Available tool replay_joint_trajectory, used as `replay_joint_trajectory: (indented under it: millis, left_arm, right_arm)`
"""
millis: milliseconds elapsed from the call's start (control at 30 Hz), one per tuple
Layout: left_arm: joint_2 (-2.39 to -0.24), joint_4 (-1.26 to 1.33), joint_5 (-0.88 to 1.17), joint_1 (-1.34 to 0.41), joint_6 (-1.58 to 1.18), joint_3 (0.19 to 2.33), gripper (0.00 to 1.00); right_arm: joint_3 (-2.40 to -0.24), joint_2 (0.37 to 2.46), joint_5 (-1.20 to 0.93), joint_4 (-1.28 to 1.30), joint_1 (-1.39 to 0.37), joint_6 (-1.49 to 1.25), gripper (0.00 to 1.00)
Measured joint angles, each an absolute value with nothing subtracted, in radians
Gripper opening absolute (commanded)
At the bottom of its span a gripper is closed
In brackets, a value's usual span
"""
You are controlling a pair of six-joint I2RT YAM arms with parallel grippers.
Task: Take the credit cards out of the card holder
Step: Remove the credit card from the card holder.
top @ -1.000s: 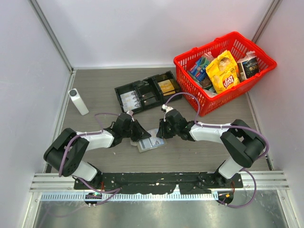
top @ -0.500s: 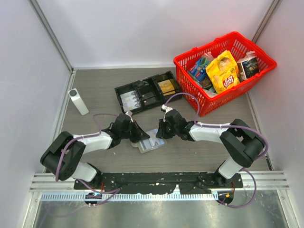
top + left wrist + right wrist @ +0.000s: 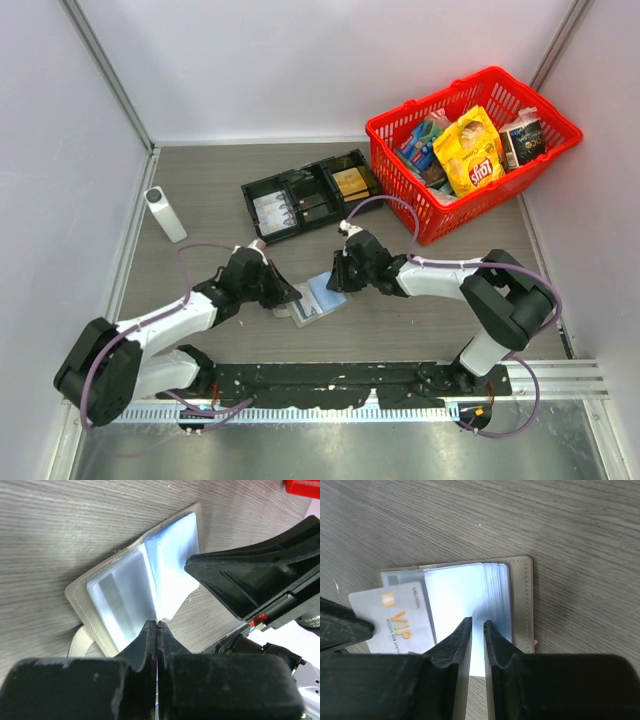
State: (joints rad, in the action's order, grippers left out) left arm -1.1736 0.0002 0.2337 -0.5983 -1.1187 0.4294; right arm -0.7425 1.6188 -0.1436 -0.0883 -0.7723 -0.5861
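One credit card (image 3: 395,622), marked VIP, is half drawn from the open card holder (image 3: 522,605), pinched in the closed left claw (image 3: 157,626); others remain sleeved. A sleeve is nipped by the narrowly parted right claw (image 3: 477,625).

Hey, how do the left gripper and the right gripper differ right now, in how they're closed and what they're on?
The left gripper has its jaws fully together, pinching a pale card; the right gripper keeps a narrow gap between its tips. The left gripper works the card holder from its left side, the right gripper from its right, over the clear sleeves. A VIP card is held in the left gripper. Both are black and sit low at the open holder.
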Motion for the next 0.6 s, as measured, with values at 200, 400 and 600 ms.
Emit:
replay_joint_trajectory:
  millis: [200, 400, 600]
  left_arm:
    - [-1.05, -0.098, 0.216, -0.585, -1.085, 0.39, 0.0]
    - [-0.953, -0.157, 0.209, -0.581, -1.046, 0.367, 0.0]
    - [-0.797, -0.156, 0.19, -0.58, -1.034, 0.36, 0.0]
  right_arm:
    - [-0.758, 1.625, -0.138, -0.077, -0.772, -0.595, 0.32]
    - [-0.791, 1.628, -0.119, -0.051, -0.772, -0.612, 0.57]
    - [-0.797, 1.551, -0.116, -0.038, -0.772, -0.645, 0.7]
